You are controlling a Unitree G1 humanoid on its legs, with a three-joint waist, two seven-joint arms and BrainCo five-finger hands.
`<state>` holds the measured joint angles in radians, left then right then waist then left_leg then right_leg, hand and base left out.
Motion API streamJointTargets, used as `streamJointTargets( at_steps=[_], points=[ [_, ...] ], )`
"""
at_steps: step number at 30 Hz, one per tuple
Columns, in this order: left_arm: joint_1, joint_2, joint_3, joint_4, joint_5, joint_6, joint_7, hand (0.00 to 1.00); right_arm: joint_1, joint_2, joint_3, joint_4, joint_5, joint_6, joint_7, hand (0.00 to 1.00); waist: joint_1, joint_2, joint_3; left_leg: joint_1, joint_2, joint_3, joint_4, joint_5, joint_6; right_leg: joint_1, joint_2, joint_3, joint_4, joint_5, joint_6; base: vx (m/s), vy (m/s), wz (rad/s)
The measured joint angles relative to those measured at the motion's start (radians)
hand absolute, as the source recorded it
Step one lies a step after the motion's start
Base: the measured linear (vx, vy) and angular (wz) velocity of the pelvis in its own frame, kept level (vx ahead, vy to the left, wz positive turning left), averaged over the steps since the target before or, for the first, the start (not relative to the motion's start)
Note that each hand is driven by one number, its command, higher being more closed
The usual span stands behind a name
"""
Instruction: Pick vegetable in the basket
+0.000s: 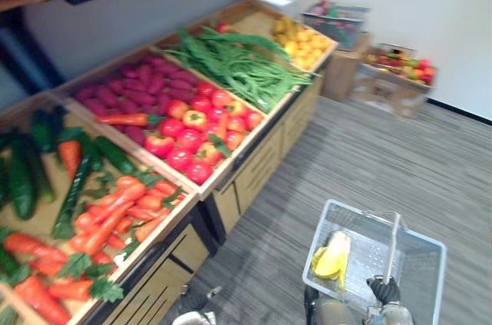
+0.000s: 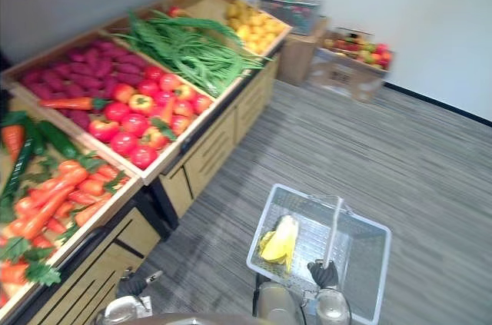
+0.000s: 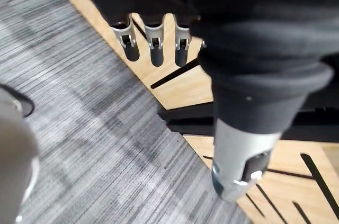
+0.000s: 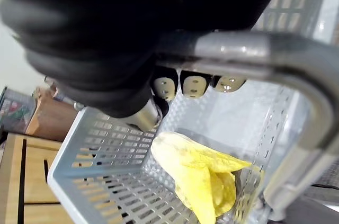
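No text, label, number or sign is legible.

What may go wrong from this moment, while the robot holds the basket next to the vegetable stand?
1. The right hand holds the basket only by its handle, and the yellow vegetable lies to one side, so the basket may tilt or swing.
2. The left hand hangs open close to the wooden cabinet front; its fingers may knock the wood when the arm rises.
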<state>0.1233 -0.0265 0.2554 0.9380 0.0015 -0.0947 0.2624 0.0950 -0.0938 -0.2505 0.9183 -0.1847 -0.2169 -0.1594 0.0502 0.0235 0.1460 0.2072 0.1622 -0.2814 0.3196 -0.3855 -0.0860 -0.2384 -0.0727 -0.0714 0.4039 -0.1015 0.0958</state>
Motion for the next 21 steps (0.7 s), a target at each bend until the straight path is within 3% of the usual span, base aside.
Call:
streamJointTargets(
  at_steps=[3,4,5,6,7,9,11,12,14,17,18,19,21],
  points=[
    [-0.004,-0.009,0.05,0.003,0.0,0.023,0.013,0.0,-0.016,-0.007,0.024,0.005,-0.013,0.011,0.02,1.0,0.017,-0.005,-0.002,0.002,0.005,-0.005,-0.001,0.086,-0.014,0.009,-0.027,-0.048,0.082,-0.063,-0.03,0.27,-0.265,0.6],
    [-0.004,-0.009,0.065,0.01,-0.002,0.028,0.014,0.0,-0.016,-0.004,0.025,0.021,-0.013,0.013,0.026,1.0,0.018,-0.018,-0.003,-0.018,0.006,-0.005,0.022,0.135,-0.019,0.037,-0.034,-0.075,0.059,-0.067,-0.035,0.23,-0.257,0.66],
    [-0.004,-0.008,0.068,0.013,-0.005,0.031,0.015,0.0,-0.017,-0.003,0.026,0.035,-0.013,0.015,0.033,1.0,0.018,-0.008,-0.012,-0.038,0.004,-0.003,0.047,0.161,-0.024,0.059,-0.038,-0.091,0.036,-0.067,-0.036,0.24,-0.237,0.8],
    [-0.004,-0.004,0.068,0.015,-0.022,0.032,0.015,0.0,-0.012,-0.004,0.025,0.064,-0.013,0.021,0.039,1.0,0.018,-0.018,-0.009,-0.08,0.001,0.005,0.114,0.211,-0.044,0.112,-0.043,-0.119,-0.021,-0.067,-0.036,0.26,-0.231,0.86],
    [-0.004,0.0,0.074,0.018,-0.029,0.032,0.015,0.0,-0.011,-0.007,0.024,0.096,-0.013,0.029,0.038,1.0,0.019,-0.018,-0.009,-0.111,0.009,0.045,0.175,0.235,-0.066,0.164,-0.053,-0.158,-0.066,-0.066,-0.038,0.21,-0.183,0.9],
    [-0.003,0.006,0.074,0.036,-0.028,0.033,0.014,0.0,-0.004,-0.016,0.016,0.124,-0.012,0.032,0.036,1.0,0.01,-0.005,-0.017,-0.152,0.039,0.15,0.189,0.235,-0.065,0.217,-0.064,-0.234,-0.092,-0.066,-0.038,0.15,-0.109,1.13],
    [-0.002,0.035,0.058,0.052,-0.024,0.039,0.007,0.0,0.005,-0.022,-0.032,0.142,-0.01,0.033,0.031,1.0,-0.01,-0.016,-0.016,-0.154,0.075,0.328,0.088,0.263,-0.065,0.262,-0.102,-0.34,-0.112,-0.066,-0.037,0.11,-0.031,1.63],
    [-0.002,0.039,0.056,0.053,-0.024,0.04,0.006,0.0,0.007,-0.022,-0.04,0.145,-0.01,0.033,0.031,1.0,-0.014,-0.017,-0.016,-0.154,0.075,0.349,0.073,0.268,-0.064,0.269,-0.108,-0.353,-0.118,-0.066,-0.037,0.05,0.048,1.68],
    [0.001,0.069,0.044,0.068,-0.015,0.058,0.003,0.0,0.023,-0.022,-0.092,0.163,-0.009,0.029,0.017,1.0,-0.023,-0.034,-0.009,-0.151,0.067,0.503,-0.021,0.303,-0.059,0.326,-0.151,-0.461,-0.162,-0.056,-0.021,0.03,0.094,1.61],
    [0.033,0.076,0.04,0.093,0.013,0.079,0.004,0.0,0.027,-0.023,-0.097,0.182,-0.011,0.02,0.004,1.0,-0.019,-0.04,-0.012,-0.134,0.036,0.584,-0.11,0.337,-0.045,0.378,-0.176,-0.54,-0.21,-0.038,0.007,0.02,0.144,1.16],
    [0.058,0.077,0.032,0.101,0.012,0.092,0.005,0.0,0.025,-0.022,-0.093,0.19,-0.012,0.004,0.002,1.0,-0.019,-0.029,-0.019,-0.131,0.023,0.588,-0.145,0.346,-0.043,0.395,-0.18,-0.555,-0.236,-0.023,0.013,0.0,0.135,0.66],
    [0.068,0.077,0.03,0.101,0.013,0.097,0.005,0.0,0.024,-0.02,-0.092,0.191,-0.012,-0.001,0.001,1.0,-0.019,-0.038,-0.014,-0.131,0.019,0.592,-0.16,0.353,-0.04,0.4,-0.178,-0.562,-0.251,-0.011,0.016,0.0,0.139,0.56],
    [0.094,0.082,0.026,0.118,0.013,0.099,0.006,0.0,0.012,-0.009,-0.093,0.195,-0.013,-0.006,-0.006,1.0,-0.015,-0.033,-0.017,-0.133,-0.008,0.6,-0.227,0.409,-0.026,0.407,-0.173,-0.579,-0.31,0.04,0.017,-0.03,0.104,0.37]
  ],
)
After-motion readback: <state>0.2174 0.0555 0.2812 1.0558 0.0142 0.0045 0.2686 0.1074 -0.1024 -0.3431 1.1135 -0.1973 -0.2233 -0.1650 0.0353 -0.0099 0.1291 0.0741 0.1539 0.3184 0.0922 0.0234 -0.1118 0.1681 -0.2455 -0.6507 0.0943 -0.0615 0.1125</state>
